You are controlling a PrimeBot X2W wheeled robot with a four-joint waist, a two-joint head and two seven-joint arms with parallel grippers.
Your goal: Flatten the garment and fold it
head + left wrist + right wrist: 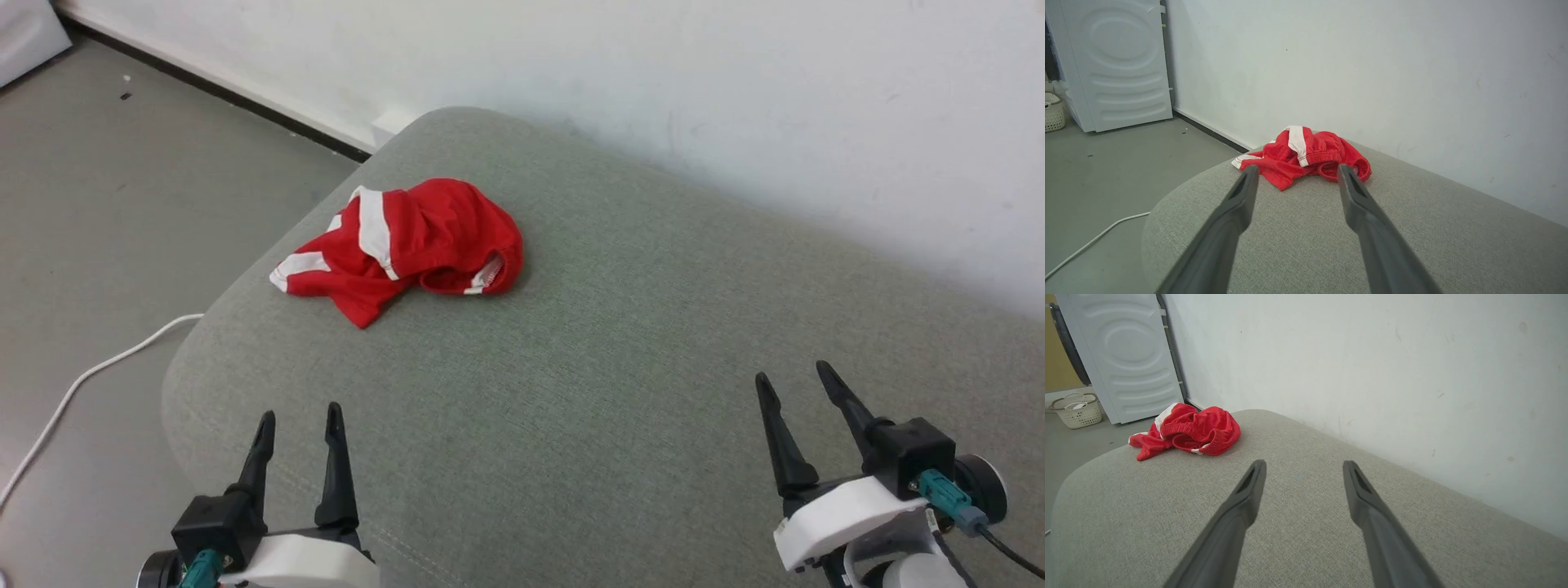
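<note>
The garment (408, 245) is a crumpled heap of red fabric with white stripes, lying near the far left end of a grey-green cushioned surface (612, 343). Its elastic waistband curls open on the right side of the heap. In the left wrist view the garment (1302, 157) lies straight ahead beyond the fingertips; in the right wrist view the garment (1188, 430) sits far off to the left. My left gripper (300, 415) is open and empty near the front left edge, well short of the heap. My right gripper (793, 374) hovers open and empty at the front right.
A white wall (735, 98) runs along the cushion's far side. A white cable (90, 376) trails over the grey floor to the left. A white appliance (1114, 61) and a wicker basket (1077, 410) stand farther off on the floor.
</note>
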